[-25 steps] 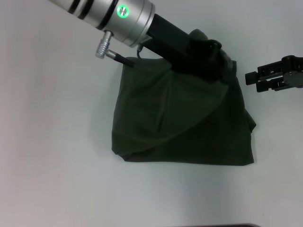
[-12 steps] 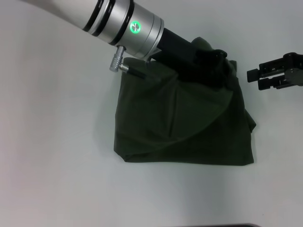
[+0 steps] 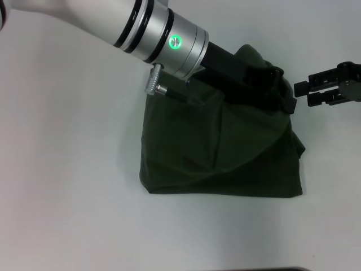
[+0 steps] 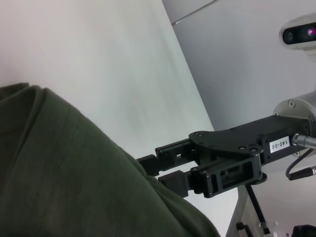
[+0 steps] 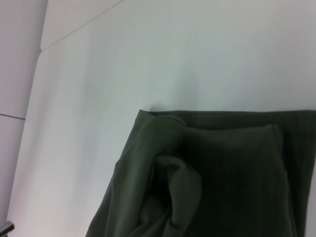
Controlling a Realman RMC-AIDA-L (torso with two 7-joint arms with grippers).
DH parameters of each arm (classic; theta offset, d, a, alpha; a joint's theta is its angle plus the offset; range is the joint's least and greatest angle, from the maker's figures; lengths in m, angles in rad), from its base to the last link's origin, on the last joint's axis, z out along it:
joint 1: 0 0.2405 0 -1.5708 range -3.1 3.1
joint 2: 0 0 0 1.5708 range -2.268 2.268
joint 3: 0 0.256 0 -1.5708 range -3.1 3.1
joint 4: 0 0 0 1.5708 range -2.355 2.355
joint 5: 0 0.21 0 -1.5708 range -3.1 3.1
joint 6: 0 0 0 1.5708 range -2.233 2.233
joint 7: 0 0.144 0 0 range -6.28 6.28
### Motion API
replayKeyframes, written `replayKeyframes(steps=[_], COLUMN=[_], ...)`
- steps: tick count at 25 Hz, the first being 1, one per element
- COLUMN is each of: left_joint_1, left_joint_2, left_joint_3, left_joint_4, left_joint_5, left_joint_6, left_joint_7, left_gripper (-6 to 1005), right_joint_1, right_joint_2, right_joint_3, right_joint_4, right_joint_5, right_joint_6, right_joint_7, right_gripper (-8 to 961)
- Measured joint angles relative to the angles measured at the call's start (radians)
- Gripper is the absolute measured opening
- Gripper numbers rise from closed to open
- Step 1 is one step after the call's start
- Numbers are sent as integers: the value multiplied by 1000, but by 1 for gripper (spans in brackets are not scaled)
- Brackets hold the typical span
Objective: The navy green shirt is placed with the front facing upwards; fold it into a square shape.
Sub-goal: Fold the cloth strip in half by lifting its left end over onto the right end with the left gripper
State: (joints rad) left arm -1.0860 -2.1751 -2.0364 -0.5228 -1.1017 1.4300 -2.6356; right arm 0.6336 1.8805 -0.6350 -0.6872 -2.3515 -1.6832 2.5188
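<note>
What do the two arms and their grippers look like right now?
The left arm is white, ending in a silver cuff with black rings, a green round light, a metal plug and a black gripper. The right gripper is black and angular, with a white "140-06" label on its mount.

From my remote station, the folded cotton shirt [image 3: 225, 152] was a plain dark olive green all over, with no print showing on the face that lay up. The smooth bench [image 3: 67, 186] under it was a flat, unpatterned white. My left arm's wrist section [image 3: 169, 39] was brushed silver with black rings and one small glowing green light, and its gripper [image 3: 276, 87] was matte black. The right gripper [image 3: 304, 93] was black too, carrying a small white label [image 4: 279, 145] with dark figures.
</note>
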Motion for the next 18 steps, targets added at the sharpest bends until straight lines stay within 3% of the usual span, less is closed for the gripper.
replayKeyframes(steps=[18], left_joint_1=[9], left_joint_2=[0], left_joint_3=[84], left_joint_4=[14], left_joint_5=[-72], left_joint_6=[-44], left_joint_7=[7], left_gripper=[37], right_joint_1=[4], right_joint_2=[2], right_joint_3=[0], right_joint_4=[0], right_joint_5=[0], right_joint_6=[1], right_joint_7=[2], right_gripper=[646])
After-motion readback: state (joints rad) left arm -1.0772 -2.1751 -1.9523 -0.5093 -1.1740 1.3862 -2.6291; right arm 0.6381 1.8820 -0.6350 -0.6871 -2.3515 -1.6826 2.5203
